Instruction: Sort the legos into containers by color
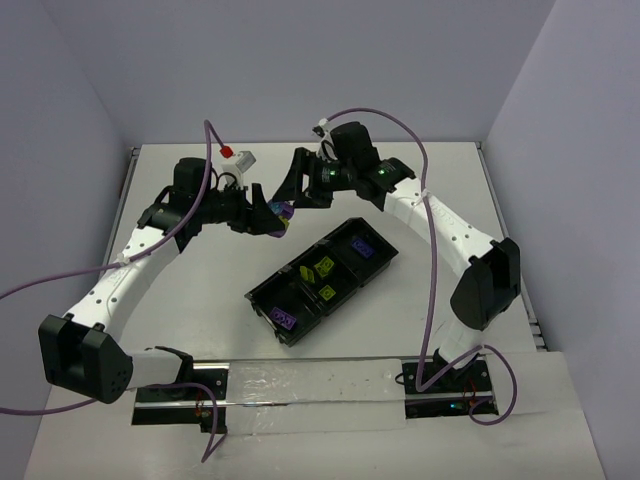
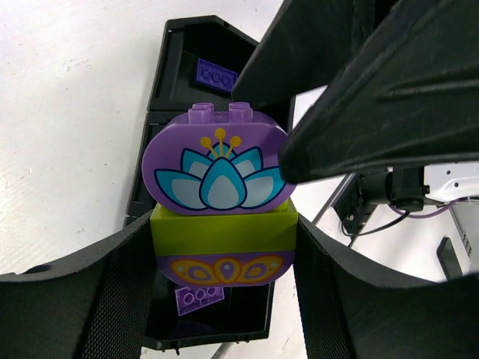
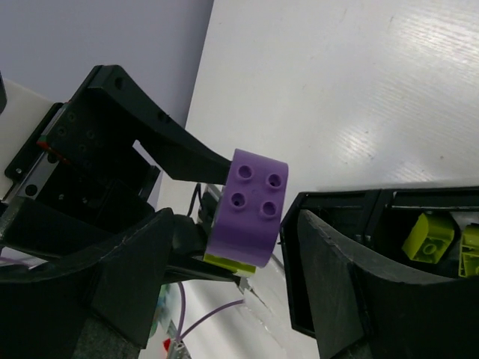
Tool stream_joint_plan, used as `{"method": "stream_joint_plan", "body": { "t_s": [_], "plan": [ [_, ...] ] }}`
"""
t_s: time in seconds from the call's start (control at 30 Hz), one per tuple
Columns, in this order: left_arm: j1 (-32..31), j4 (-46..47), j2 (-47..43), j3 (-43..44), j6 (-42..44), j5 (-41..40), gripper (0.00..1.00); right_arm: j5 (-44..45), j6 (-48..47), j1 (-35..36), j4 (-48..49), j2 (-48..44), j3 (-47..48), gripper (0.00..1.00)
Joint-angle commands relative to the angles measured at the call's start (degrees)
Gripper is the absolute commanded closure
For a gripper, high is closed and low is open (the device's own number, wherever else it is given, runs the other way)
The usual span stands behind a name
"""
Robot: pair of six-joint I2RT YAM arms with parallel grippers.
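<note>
- Your left end effector (image 2: 222, 247) clamps the stacked block (image 2: 221, 217) beyond the tray (image 1: 300, 258).
- Your right end effector (image 3: 236, 224) straddles the purple brick (image 3: 251, 202), jaws wide; close squarely before you pull.

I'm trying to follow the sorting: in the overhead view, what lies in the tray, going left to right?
left purple lego → yellow-green legos → right blue lego

White table (image 1: 200, 300); black tray (image 1: 265, 298) lying mid-table (set diagonally, three compartments).
</note>
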Motion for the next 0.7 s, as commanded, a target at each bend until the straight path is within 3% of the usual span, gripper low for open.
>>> {"method": "stream_joint_plan", "body": {
  "t_s": [0.0,0.3,0.47,0.5,0.53,0.6,0.63,0.67],
  "plan": [
    [-0.3,1.7,-0.9,2.6,0.9,-0.1,1.00,-1.9,-0.4,1.1,2.5,1.9,3.1,0.31],
    [-0.4,1.8,-1.0,2.9,0.7,-0.3,1.00,-3.5,0.2,1.5,3.9,3.0,2.1,0.60],
    [-0.4,1.8,-1.7,3.0,0.7,-1.3,0.98,-2.0,1.1,1.2,5.5,1.5,0.2,0.94],
    [-0.4,1.7,-1.9,3.2,0.6,-1.9,0.92,-1.8,1.6,1.0,6.2,0.8,-0.6,1.00],
    [-0.4,1.3,-1.8,3.4,0.3,-2.5,0.76,-1.8,1.9,0.8,6.9,0.1,-1.1,1.00],
    [-0.4,0.4,-1.7,4.1,0.2,-3.7,0.23,-2.0,2.6,0.2,8.9,-0.8,-2.2,1.00],
    [-0.4,0.3,-1.7,4.5,0.2,-3.8,0.04,-2.0,2.9,-0.2,9.0,-0.9,-2.7,1.00],
    [-0.3,-0.3,-1.8,5.0,0.4,-4.1,0.02,-2.5,3.4,-0.8,10.1,-1.5,-3.5,1.00]
  ]
}}
